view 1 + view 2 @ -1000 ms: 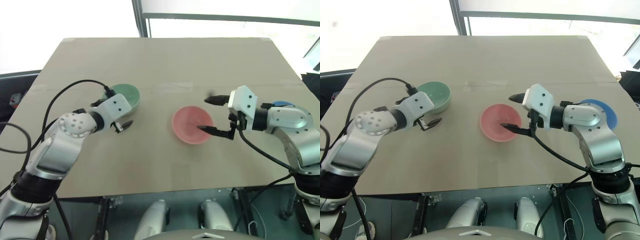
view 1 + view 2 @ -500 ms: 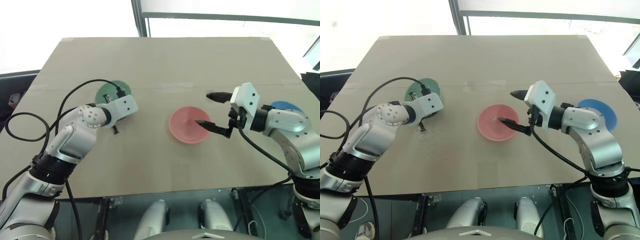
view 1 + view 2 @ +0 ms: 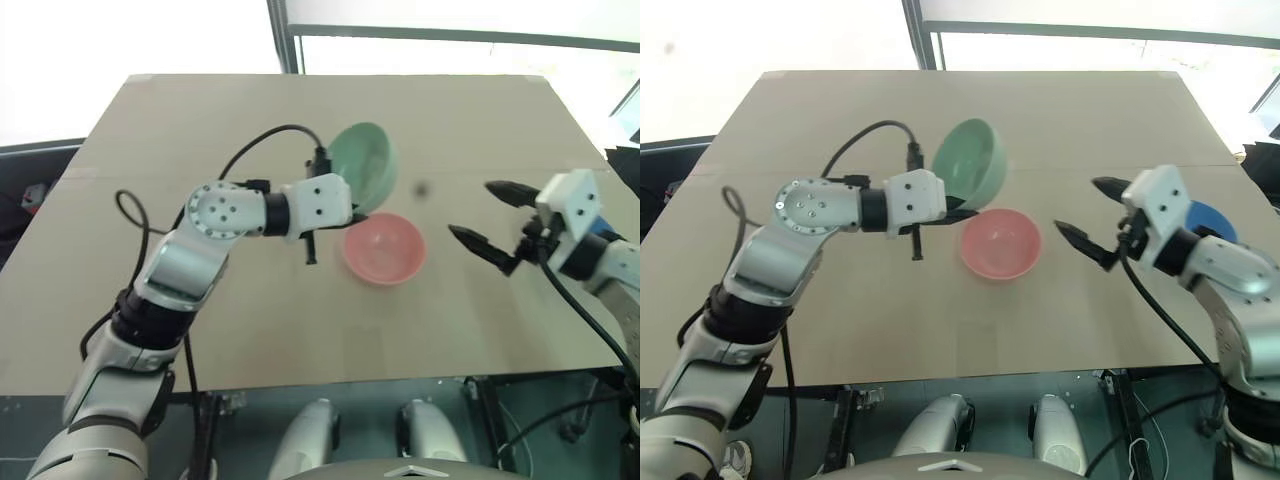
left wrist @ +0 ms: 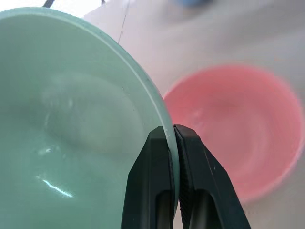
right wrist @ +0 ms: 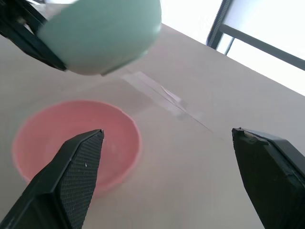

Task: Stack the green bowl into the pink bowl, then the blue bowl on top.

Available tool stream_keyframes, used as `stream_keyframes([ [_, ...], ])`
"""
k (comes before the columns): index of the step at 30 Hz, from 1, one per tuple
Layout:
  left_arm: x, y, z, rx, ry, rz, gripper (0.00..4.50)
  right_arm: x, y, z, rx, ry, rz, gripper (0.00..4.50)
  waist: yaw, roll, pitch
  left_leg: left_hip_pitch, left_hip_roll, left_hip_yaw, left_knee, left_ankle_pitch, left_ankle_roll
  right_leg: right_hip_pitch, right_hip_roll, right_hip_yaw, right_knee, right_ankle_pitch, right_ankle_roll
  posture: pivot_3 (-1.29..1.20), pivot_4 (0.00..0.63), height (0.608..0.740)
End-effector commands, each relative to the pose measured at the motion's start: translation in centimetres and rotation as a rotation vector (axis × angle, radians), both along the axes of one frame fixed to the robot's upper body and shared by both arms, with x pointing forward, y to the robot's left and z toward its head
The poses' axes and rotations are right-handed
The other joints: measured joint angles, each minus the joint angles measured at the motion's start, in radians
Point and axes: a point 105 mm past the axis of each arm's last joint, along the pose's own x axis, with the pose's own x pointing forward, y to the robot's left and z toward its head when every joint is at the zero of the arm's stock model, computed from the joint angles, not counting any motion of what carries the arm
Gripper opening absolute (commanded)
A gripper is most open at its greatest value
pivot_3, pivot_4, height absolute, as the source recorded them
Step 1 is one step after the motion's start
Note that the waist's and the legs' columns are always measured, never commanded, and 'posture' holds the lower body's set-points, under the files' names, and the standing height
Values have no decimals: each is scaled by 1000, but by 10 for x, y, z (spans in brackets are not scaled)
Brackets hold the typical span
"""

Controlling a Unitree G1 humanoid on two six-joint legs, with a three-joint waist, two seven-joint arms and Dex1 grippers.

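The left claw [image 3: 965, 212] was clamped on the rim of the green bowl [image 3: 970, 163], one finger inside the bowl and one outside, as the left wrist view showed plainly. The bowl hung in the air, lifted clear of the table [image 3: 940, 310] and tipped steeply so that its hollow faced the camera on the head. It sat just behind and to the left of the pink bowl [image 3: 1000, 243], with its lower edge close above that bowl's far-left rim (whether the two touched could not be told).

The pink bowl rested upright on the table near the middle, with nothing in it.

The right claw [image 3: 1085, 215] stood to the right of the pink bowl, well apart from it, its two black fingers spread wide and gripping nothing. It pointed across toward the pink bowl.

The blue bowl [image 3: 1215, 220] lay on the table at the right side, mostly hidden behind the right arm.
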Motion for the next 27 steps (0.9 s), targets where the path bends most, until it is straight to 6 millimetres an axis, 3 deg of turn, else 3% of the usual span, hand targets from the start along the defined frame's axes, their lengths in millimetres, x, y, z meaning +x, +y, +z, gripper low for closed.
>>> stream_keyframes([
  [1,-15,-13,-2,36,69,-206,913,-13,-13,14,-26,-77,-82,4500,-4,0,0,1,0,1,0,0,0,1,0,0,0,0,0,0,150,740],
  [6,-11,-10,-11,95,111,-240,2930,-16,-14,10,-41,-78,-127,4500,-8,0,0,3,2,6,4,0,0,3,2,3,0,0,0,0,150,740],
  [9,-6,-9,1,23,129,-215,4335,-7,-33,-1,-117,-47,-264,4500,-3,0,0,3,2,5,5,0,0,3,2,3,0,0,0,0,150,740],
  [10,-4,-6,5,-6,155,-201,4474,-5,-40,-6,-147,-27,-310,4500,-1,0,0,2,2,4,6,0,1,3,2,3,0,0,0,0,150,740],
  [13,1,3,18,-131,153,-134,4474,3,-63,-22,-196,62,-436,4500,-3,-1,0,1,1,3,8,0,1,3,2,3,1,0,0,0,150,740],
  [15,-1,8,29,-335,256,-131,4474,9,-74,-31,-221,114,-476,4500,-5,0,-1,1,1,3,8,0,1,3,2,3,1,0,0,0,150,740],
  [21,-13,39,25,-500,308,-116,4474,44,-94,-56,-254,238,-529,4500,-14,0,-1,3,3,6,8,0,1,3,2,5,-1,0,1,0,150,740],
  [24,-32,48,21,-521,391,-204,4500,60,-100,-62,-277,257,-528,3422,-10,0,-1,3,3,6,8,0,1,2,2,5,-2,0,0,0,150,740],
  [27,-37,53,21,-552,404,-200,4500,69,-104,-64,-295,268,-523,2139,-1,0,-1,2,2,4,8,0,1,2,1,5,-3,0,0,0,150,740],
])
